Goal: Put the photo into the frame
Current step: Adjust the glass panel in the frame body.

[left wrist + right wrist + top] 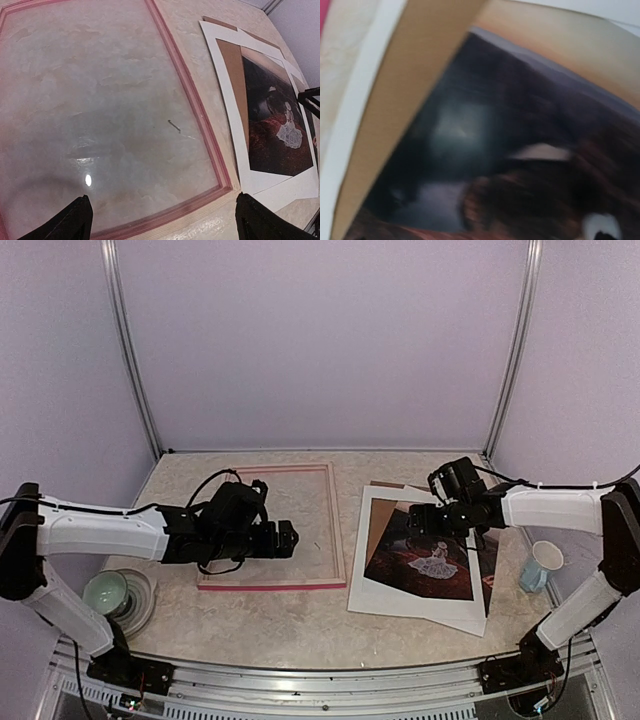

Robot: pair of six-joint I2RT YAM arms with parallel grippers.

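Left gripper point(162, 200), jaws spread wide, hovers over the frame point(194, 107); right gripper point(418, 520), also open, hangs over the photo point(430, 565) near the right edge of the table point(300, 625).

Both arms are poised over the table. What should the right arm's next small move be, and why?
Probably lower the right gripper onto the nearest edge of the photo and pinch it. Its fingers are open and hover close above the photo, which lies on the white mat beside the frame, not yet in it. Neither arm holds anything.
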